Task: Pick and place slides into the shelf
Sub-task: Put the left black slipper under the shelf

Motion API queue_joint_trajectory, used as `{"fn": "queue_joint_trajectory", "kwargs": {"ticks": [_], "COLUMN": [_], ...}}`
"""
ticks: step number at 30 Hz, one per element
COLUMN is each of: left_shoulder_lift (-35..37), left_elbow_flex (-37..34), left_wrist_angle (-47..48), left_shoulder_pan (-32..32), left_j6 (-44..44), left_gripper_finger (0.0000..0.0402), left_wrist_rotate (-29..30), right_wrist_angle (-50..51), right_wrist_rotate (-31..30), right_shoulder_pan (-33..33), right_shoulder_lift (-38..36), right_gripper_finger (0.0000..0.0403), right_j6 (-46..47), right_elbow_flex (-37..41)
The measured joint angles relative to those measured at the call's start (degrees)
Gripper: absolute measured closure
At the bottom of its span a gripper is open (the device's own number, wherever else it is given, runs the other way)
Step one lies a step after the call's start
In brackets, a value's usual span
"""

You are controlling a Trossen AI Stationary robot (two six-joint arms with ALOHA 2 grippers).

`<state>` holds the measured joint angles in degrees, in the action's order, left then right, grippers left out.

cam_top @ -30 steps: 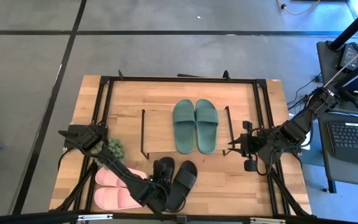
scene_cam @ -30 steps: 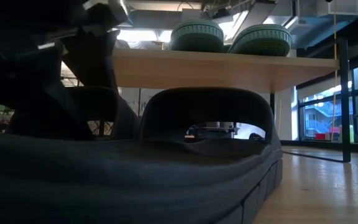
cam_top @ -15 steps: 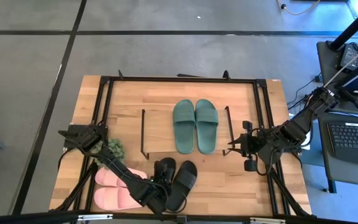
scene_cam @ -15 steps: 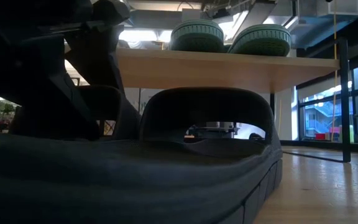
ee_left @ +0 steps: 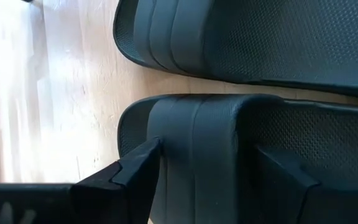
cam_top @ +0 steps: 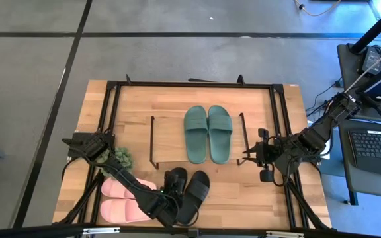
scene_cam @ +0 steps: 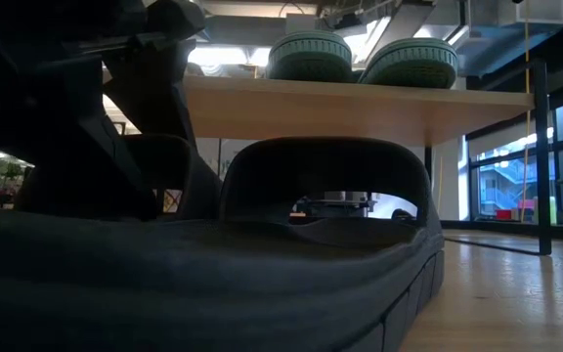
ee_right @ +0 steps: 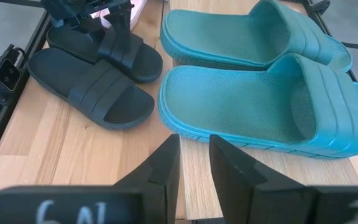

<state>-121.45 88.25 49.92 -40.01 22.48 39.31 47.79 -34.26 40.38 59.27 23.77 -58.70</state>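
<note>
The black slides [cam_top: 188,190], one pair, lie side by side on the table [cam_top: 243,192] at its near edge, just near of the shelf [cam_top: 170,142]; the left slide [ee_left: 229,155] of the pair is the one being worked. The left gripper [cam_top: 170,198] is down over this slide, its fingers [ee_left: 135,174] spread on either side of the wide strap, one at the slide's outer edge and one over the footbed beyond the strap, not yet clamped; nothing is lifted. The step in hand appears to be taking hold of this black slide. To do it well, the fingers should probably close squarely across the strap or the slide's side wall, clear of the neighbouring black slide lying just beside it, and the lift should be straight up before any move toward the shelf, since soft foam may flex and slip from a shallow pinch. The green slides [cam_top: 208,133], one pair, already rest side by side on the shelf's top board. The pink slides [cam_top: 126,200], one pair, lie on the table just left of the black pair. The right gripper [ee_right: 194,165] waits beside the shelf's right end, fingers narrowly parted and holding nothing. Counted: three pairs, six slides; one shelf; two arms.
</note>
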Motion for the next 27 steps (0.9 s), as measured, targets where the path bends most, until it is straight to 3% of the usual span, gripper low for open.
{"fn": "queue_joint_trajectory", "kwargs": {"ticks": [5,15,27], "left_shoulder_lift": [0.02,0.11,0.17], "left_elbow_flex": [0.0,0.0,0.07], "left_wrist_angle": [0.44,0.66,2.55], "left_shoulder_pan": [0.18,1.28,2.57], "left_j6": [-0.52,-0.45,8.91], "left_gripper_finger": [0.0235,0.0386,0.0395], "left_wrist_rotate": [0.5,0.85,2.97], "right_wrist_angle": [-0.02,-0.01,0.0], "right_wrist_rotate": [0.0,0.0,0.0], "right_shoulder_pan": [0.0,-0.02,-0.02], "right_shoulder_lift": [0.0,0.0,0.0], "right_gripper_finger": [0.0314,0.0314,0.0314], "right_j6": [0.11,0.15,0.05], "right_elbow_flex": [0.0,0.0,0.0]}}
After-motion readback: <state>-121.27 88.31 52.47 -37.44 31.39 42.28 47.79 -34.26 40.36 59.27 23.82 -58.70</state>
